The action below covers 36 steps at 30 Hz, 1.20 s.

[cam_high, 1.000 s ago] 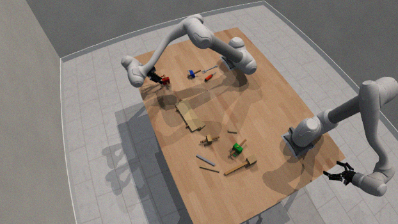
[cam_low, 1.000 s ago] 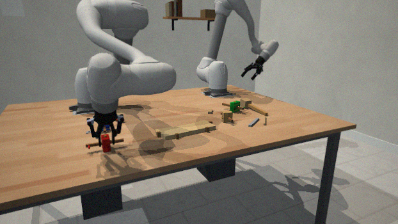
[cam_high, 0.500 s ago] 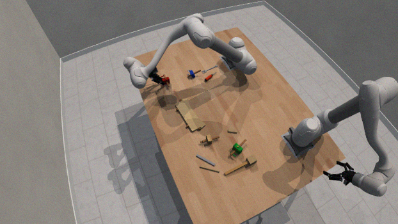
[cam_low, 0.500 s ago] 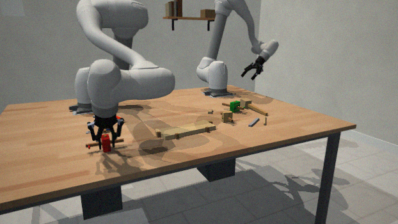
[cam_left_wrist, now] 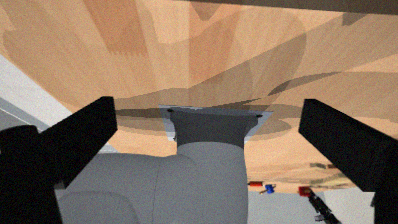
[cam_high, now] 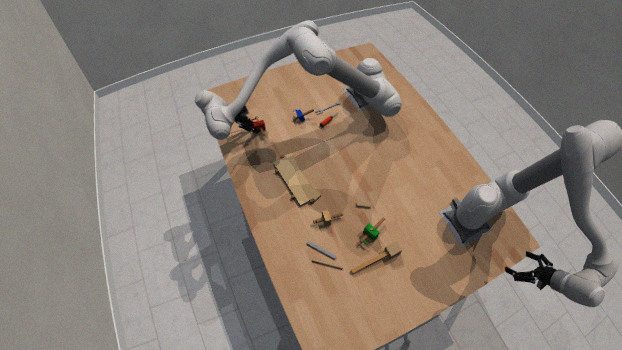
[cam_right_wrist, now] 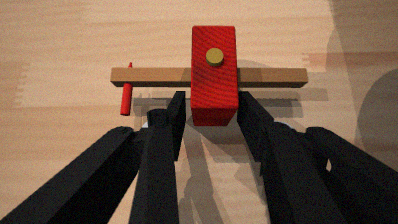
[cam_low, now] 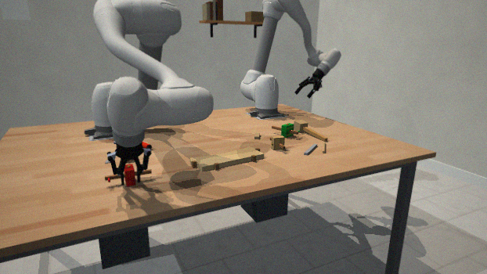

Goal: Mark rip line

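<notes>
Step in hand: picking up the red gauge point(cam_high: 258, 125) point(cam_low: 129, 174) point(cam_right_wrist: 214, 75), on the worktop point(cam_high: 425, 165) point(cam_low: 352, 156) point(cam_right_wrist: 45, 165) near its edge. Right tool point(cam_high: 252, 126) point(cam_low: 131, 182) point(cam_right_wrist: 211, 97) partly open, nothing gripped, fingers either side of the block; left tool point(cam_high: 519, 264) point(cam_low: 303, 95) point(cam_left_wrist: 207, 114) wide, empty. Next likely: settle, then close.
</notes>
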{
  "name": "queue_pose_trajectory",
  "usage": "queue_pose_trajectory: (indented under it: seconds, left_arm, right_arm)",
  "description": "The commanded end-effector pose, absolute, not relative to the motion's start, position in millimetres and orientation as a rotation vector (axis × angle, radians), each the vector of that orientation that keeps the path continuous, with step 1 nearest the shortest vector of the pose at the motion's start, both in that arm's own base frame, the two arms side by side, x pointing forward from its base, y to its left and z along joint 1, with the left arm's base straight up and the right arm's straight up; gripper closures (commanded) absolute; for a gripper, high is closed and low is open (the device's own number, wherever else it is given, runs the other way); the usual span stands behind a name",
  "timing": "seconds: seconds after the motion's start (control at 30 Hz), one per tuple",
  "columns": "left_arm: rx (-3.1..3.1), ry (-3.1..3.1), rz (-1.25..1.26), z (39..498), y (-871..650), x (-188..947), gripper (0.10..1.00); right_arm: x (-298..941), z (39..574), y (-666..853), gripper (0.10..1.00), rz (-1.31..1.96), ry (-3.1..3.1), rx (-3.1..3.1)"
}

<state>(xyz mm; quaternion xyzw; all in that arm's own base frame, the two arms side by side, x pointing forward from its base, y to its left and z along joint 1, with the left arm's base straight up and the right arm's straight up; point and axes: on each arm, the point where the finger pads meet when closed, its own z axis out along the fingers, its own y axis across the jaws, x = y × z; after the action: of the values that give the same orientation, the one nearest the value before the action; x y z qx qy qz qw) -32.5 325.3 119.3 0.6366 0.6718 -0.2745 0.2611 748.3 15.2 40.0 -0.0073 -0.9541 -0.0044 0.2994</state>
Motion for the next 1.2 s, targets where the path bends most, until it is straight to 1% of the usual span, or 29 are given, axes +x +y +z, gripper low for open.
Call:
queue_pose_trajectory:
  seconds: [0.0,0.5,0.53,1.17]
  left_arm:
    - [1.716,1.815,-0.75,121.0,320.5,-35.3,0.098]
    - [1.716,1.815,-0.75,121.0,320.5,-35.3,0.098]
    - [1.716,1.815,-0.75,121.0,320.5,-35.3,0.098]
    - [1.716,1.815,-0.75,121.0,320.5,-35.3,0.098]
  right_arm:
    - [744.7,39.5,13.9,0.726,0.001,-2.532,-0.023]
    - [744.4,39.4,13.9,0.726,0.001,-2.531,-0.023]
    - [744.4,39.4,13.9,0.999,0.001,-2.531,-0.023]
    - [744.3,42.6,13.9,0.999,0.001,-2.53,-0.023]
